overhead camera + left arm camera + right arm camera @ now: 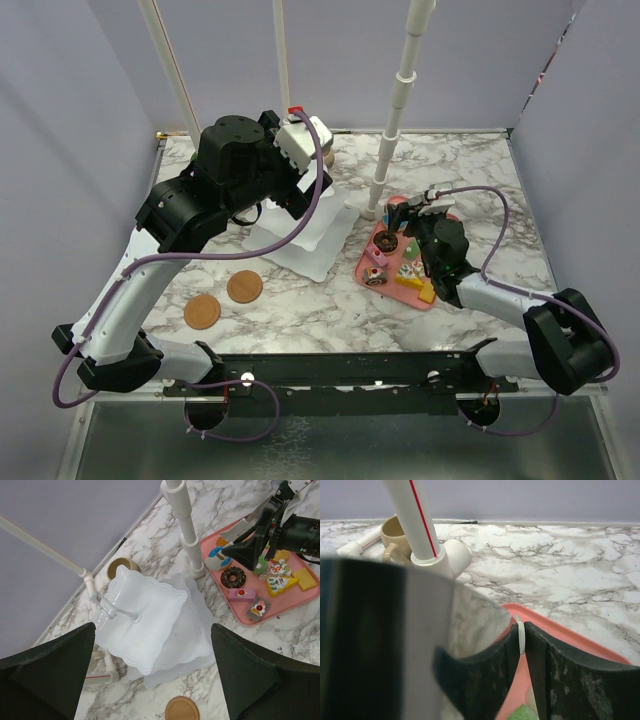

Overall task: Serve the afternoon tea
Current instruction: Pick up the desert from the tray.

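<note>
Dropping off-centre, the left gripper (152,630), poised above the stand (140,610), could tip it over. The right gripper (418,222), low over the tray (292,601), could knock pastries (232,577) off it. Left fingers (45,675) gape fully, holding and touching nothing. Whether the right ones are apart or gripping anything, I cannot tell.

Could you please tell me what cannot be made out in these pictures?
Top view: the left arm covers most of the three-tier stand.
Top view: the right arm overlaps the pink tray.
Left wrist view: the stand hides part of the tan mug.
Right wrist view: a blurred shiny surface fills the left side.
</note>
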Controlling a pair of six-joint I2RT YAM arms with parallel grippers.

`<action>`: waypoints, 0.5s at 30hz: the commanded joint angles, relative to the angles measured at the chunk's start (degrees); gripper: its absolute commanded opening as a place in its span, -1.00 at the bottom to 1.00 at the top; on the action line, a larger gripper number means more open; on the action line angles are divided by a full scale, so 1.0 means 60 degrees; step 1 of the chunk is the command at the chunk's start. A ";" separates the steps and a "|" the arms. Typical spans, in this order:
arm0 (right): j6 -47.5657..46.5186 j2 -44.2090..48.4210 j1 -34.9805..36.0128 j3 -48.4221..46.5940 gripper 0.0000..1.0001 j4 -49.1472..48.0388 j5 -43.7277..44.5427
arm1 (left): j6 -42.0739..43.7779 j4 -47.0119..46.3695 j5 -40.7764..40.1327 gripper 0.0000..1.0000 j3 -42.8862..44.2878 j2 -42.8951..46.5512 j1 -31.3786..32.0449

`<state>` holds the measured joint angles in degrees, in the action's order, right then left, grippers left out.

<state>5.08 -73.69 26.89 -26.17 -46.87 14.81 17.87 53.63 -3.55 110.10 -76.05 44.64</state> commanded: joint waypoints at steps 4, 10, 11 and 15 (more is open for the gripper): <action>0.0208 -0.0510 -0.0100 0.0098 0.63 -0.0418 0.1017 | 0.0336 -0.0405 -0.0277 0.98 -0.0356 0.0264 0.0001; 0.0386 -0.1090 -0.0210 0.0100 0.65 -0.0821 0.1196 | 0.0359 -0.0434 -0.0298 0.99 -0.0469 0.0360 0.0002; 0.0417 -0.1195 -0.0230 0.0069 0.65 -0.0873 0.1207 | 0.0376 -0.0437 -0.0307 0.99 -0.0482 0.0389 0.0005; 0.0581 -0.1560 -0.0332 -0.0083 0.65 -0.1016 0.1110 | 0.0433 -0.0442 -0.0318 0.98 -0.0584 0.0436 0.0001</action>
<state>7.03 -81.10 25.54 -26.15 -49.08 20.03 19.66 51.90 -4.10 107.22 -75.07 44.64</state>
